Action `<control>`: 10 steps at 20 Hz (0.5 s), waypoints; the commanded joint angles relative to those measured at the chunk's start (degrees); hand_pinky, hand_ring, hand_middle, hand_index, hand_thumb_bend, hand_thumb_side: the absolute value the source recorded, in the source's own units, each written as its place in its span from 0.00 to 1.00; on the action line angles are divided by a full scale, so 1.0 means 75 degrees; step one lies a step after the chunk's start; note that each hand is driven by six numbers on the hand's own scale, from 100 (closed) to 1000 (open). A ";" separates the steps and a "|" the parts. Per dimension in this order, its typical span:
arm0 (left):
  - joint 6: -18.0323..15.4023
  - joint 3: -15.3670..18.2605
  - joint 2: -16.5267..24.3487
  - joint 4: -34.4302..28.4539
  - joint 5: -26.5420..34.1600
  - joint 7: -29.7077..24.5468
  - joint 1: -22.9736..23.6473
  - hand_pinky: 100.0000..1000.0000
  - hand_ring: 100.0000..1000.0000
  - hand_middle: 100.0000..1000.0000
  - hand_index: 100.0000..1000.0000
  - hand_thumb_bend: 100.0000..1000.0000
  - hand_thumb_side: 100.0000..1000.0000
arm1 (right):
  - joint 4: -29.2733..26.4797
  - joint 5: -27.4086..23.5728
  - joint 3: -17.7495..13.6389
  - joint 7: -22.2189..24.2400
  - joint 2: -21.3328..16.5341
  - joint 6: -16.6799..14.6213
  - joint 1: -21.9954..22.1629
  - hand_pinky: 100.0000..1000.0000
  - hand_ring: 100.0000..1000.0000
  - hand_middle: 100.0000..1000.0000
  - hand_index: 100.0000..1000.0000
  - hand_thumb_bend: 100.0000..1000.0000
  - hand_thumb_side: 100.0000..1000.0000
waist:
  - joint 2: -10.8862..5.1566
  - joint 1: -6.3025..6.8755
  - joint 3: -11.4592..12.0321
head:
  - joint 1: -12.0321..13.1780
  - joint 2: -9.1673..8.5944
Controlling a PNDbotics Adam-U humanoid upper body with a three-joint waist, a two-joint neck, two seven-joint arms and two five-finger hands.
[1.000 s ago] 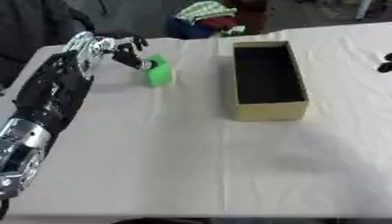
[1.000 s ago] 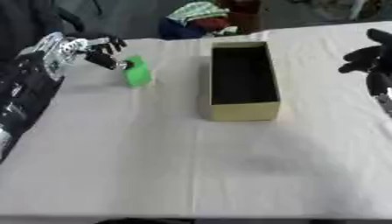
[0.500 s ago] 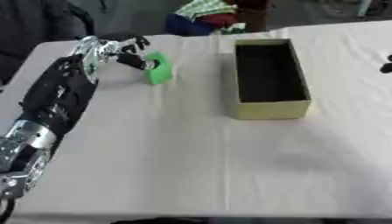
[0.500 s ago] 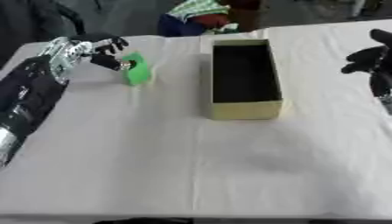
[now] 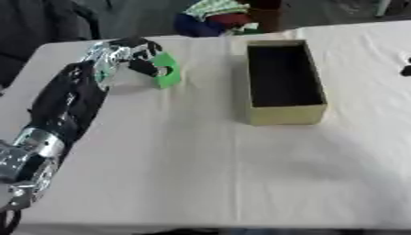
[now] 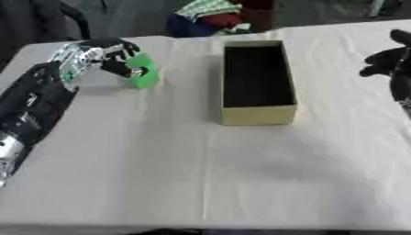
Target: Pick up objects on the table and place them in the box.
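The green object (image 5: 165, 70) is still on the table (image 5: 201, 174) now. A moment ago it sat on the cloth with the left hand (image 5: 132, 55) closing in around it; now it still sits there, tilted, a shadow on the cloth beside it. The whole picture has hardly slid, so the head has stayed about still and the table has not moved.

The box (image 6: 256, 82) lies to the right of the green object, long and narrow, pale yellow walls, dark inside, nothing to be seen in it. It stands well apart from the green object, with bare cloth between the two. Past the far edge of the table there is a heap of coloured cloth (image 5: 223, 16), green-checked, blue and red, not touching anything on the table. Nothing lies in the stretch between the green object and the box.

The left hand comes in along the left side on its black and silver arm, fingers curled over the top and near side of the green object, thumb against it, so the object is gripped. The right hand (image 6: 391, 64) shows at the right edge of the right eye view, dark, over the table's right side, well clear of the box; I cannot tell how its fingers lie.
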 commanded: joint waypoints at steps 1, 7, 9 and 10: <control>-0.0012 -0.0005 0.0121 -0.0074 -0.0082 0.0042 -0.0099 0.74 0.79 0.79 0.95 0.30 0.64 | -0.0073 -0.0066 -0.0008 0.0014 -0.0057 0.0002 -0.0110 0.82 0.69 0.71 1.00 0.00 0.45 | -0.0123 -0.0023 -0.0006 | 0.0027 0.0036; -0.0061 -0.0012 0.0098 -0.0104 -0.0189 0.0287 -0.0061 0.65 0.68 0.67 0.92 0.14 0.32 | -0.0077 -0.0067 -0.0013 0.0022 -0.0041 0.0010 -0.0103 0.82 0.69 0.71 1.00 0.00 0.45 | -0.0137 -0.0026 -0.0008 | 0.0033 0.0036; -0.0108 -0.0006 0.0105 -0.0134 -0.0210 0.0392 -0.0047 0.60 0.60 0.58 0.91 0.11 0.21 | -0.0078 -0.0067 -0.0019 0.0023 -0.0034 0.0012 -0.0099 0.82 0.69 0.71 1.00 0.00 0.45 | -0.0145 -0.0034 -0.0007 | 0.0038 0.0036; -0.0127 -0.0002 0.0110 -0.0149 -0.0205 0.0449 -0.0039 0.59 0.59 0.57 0.90 0.11 0.19 | -0.0079 -0.0067 -0.0023 0.0022 -0.0032 0.0013 -0.0096 0.82 0.69 0.71 1.00 0.00 0.45 | -0.0149 -0.0038 -0.0007 | 0.0038 0.0036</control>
